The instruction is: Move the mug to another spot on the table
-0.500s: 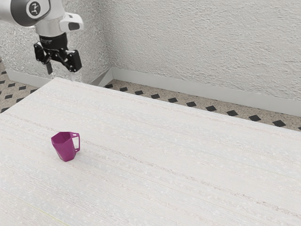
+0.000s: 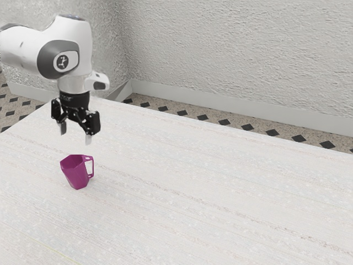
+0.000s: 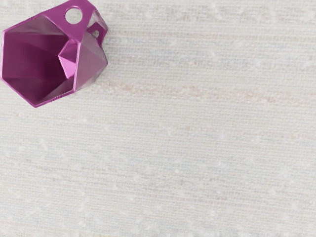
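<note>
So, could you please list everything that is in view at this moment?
magenta faceted mug: one, magenta, standing on the table near the exterior view's left, handle toward that view's right
pale wood-grain table: one, off-white, spans the foreground
textured plaster wall: one, grey-white, behind the table
tiled floor: one, beige with black diamonds, between table and wall
white Franka arm: one, white and grey, exterior view's upper left
black fingers: two, black, open, above the mug, not touching it

The claw (image 2: 75, 134) has dropped, apparently right above the mug (image 2: 76, 171).
</note>
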Robot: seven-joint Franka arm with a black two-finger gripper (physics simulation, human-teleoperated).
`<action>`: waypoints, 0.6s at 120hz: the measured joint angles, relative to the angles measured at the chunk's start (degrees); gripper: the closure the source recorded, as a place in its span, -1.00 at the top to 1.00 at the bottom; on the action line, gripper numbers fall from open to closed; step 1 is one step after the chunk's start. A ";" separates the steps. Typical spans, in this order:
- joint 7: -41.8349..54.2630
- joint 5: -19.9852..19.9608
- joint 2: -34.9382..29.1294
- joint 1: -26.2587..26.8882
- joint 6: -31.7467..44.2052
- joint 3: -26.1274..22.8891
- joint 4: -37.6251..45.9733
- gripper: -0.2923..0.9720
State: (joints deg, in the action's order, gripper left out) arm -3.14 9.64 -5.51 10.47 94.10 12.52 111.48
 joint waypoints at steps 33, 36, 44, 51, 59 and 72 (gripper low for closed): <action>7.41 3.43 0.35 -0.91 10.49 0.14 11.03 0.54; 8.19 3.85 0.52 -1.03 11.72 0.14 11.50 0.54; 10.21 4.64 1.02 -1.43 15.05 0.14 12.12 0.52; 11.86 5.03 1.80 -2.00 17.24 0.14 12.25 0.51; 13.56 5.19 2.59 -2.64 19.11 0.16 12.31 0.51; 15.94 5.20 3.96 -3.21 21.23 0.29 12.37 0.50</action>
State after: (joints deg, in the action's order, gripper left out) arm 12.80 14.84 -1.55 7.26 115.33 12.81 123.85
